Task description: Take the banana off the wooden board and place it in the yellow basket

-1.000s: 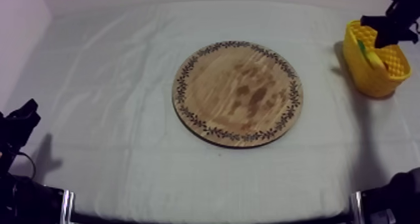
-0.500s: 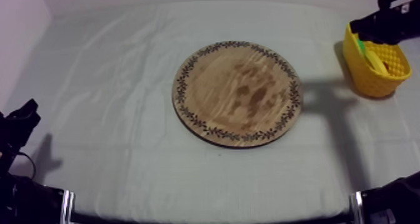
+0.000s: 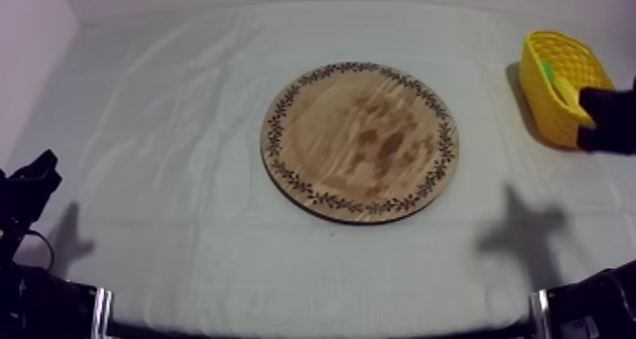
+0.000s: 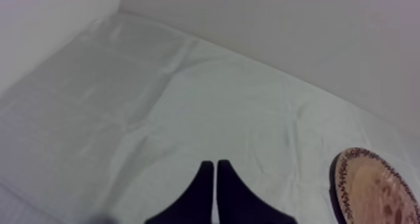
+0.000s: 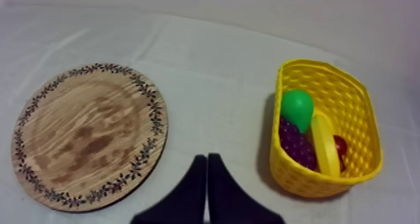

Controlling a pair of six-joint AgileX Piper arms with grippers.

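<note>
While the right arm is backing off, the top view is showing the wooden board (image 3: 360, 141) sitting bare mid-desk and the banana (image 3: 568, 89) lying inside the yellow basket (image 3: 535, 97) at the far right. The right gripper (image 3: 596, 115) is hanging high above the table, clear of the basket. The left gripper (image 3: 33, 177) is resting low at its own side.

Over to the left wrist view: the left gripper (image 4: 215, 164) is showing its fingers pressed together, holding nothing, above bare cloth near the board (image 4: 375, 189).

In the right wrist view, the right gripper (image 5: 207, 156) is likewise closed and empty. The banana (image 5: 325, 145) is lying in the basket (image 5: 300, 176) beside a pear (image 5: 297, 109), grapes (image 5: 297, 145) and a small red fruit (image 5: 340, 145).

There is little danger now of that arm clipping the rim and tipping the basket.

Half a second ago the gripper was hovering over the basket; now it is sitting nearer the camera, and its shadow is falling lower on the cloth.
</note>
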